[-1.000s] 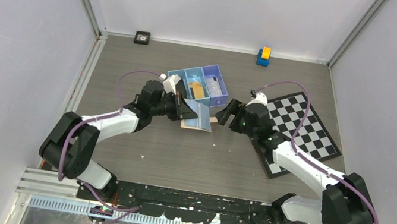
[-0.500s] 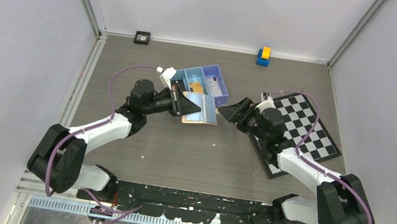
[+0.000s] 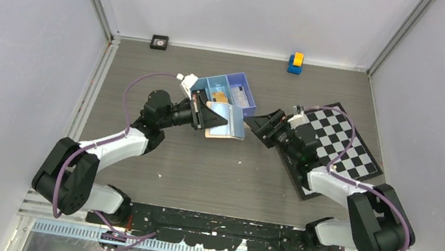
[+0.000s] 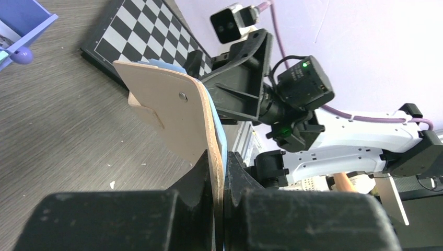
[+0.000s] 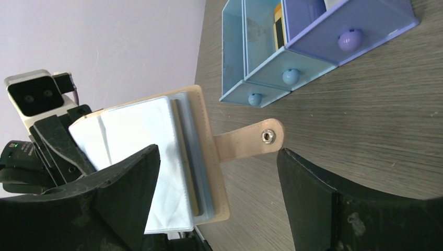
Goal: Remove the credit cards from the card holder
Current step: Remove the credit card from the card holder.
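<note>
My left gripper (image 3: 212, 119) is shut on the tan card holder (image 3: 228, 126) and holds it open, on edge, above the table. In the left wrist view the holder's tan cover (image 4: 167, 112) stands clamped between my fingers (image 4: 206, 170). My right gripper (image 3: 259, 126) is open just right of the holder, not touching it. In the right wrist view its fingers (image 5: 125, 183) flank the holder's clear sleeves (image 5: 141, 151) and snap tab (image 5: 251, 140). I cannot make out a credit card in the sleeves; only a thin dark edge shows.
The blue three-compartment tray (image 3: 243, 87) stands just behind the holder, with an orange-yellow item (image 5: 279, 29) in its middle compartment. A chessboard mat (image 3: 345, 141) lies under my right arm. A blue and yellow block (image 3: 295, 63) and a small black square (image 3: 159, 41) sit by the back wall.
My left gripper has raised the card holder and carried it back toward the tray. My right arm has risen slightly, its gripper still beside the holder's tab.
</note>
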Robot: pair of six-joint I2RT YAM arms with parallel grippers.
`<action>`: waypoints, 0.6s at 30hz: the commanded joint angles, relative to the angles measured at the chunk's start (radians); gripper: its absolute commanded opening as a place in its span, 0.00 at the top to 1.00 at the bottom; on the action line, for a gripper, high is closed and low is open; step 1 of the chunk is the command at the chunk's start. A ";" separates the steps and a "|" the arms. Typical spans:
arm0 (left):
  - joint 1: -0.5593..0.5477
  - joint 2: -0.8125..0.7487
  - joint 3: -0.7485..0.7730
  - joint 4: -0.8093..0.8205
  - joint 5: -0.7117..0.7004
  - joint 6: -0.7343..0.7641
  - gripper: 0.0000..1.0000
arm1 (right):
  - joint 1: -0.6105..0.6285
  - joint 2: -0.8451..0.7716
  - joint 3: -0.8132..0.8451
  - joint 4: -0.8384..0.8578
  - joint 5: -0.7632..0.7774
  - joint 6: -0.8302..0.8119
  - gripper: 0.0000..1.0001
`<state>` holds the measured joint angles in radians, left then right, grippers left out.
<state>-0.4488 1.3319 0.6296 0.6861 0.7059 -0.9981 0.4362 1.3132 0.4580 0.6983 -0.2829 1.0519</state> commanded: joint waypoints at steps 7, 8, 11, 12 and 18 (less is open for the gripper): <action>0.004 -0.009 -0.003 0.133 0.043 -0.028 1.00 | -0.005 0.100 -0.033 0.262 0.003 0.156 0.13; 0.003 -0.006 -0.003 0.133 0.045 -0.028 1.00 | -0.005 0.104 -0.038 0.281 0.004 0.166 0.13; -0.003 0.008 0.002 0.139 0.049 -0.030 1.00 | -0.005 0.109 -0.049 0.325 0.008 0.185 0.13; -0.006 0.017 0.004 0.145 0.052 -0.033 1.00 | -0.005 0.109 -0.049 0.328 0.008 0.187 0.13; -0.013 0.030 0.010 0.128 0.043 -0.019 1.00 | -0.013 0.104 -0.062 0.369 0.003 0.201 0.42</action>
<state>-0.4564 1.3666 0.6250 0.7521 0.7380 -1.0229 0.4335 1.4208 0.4068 0.9638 -0.2863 1.2304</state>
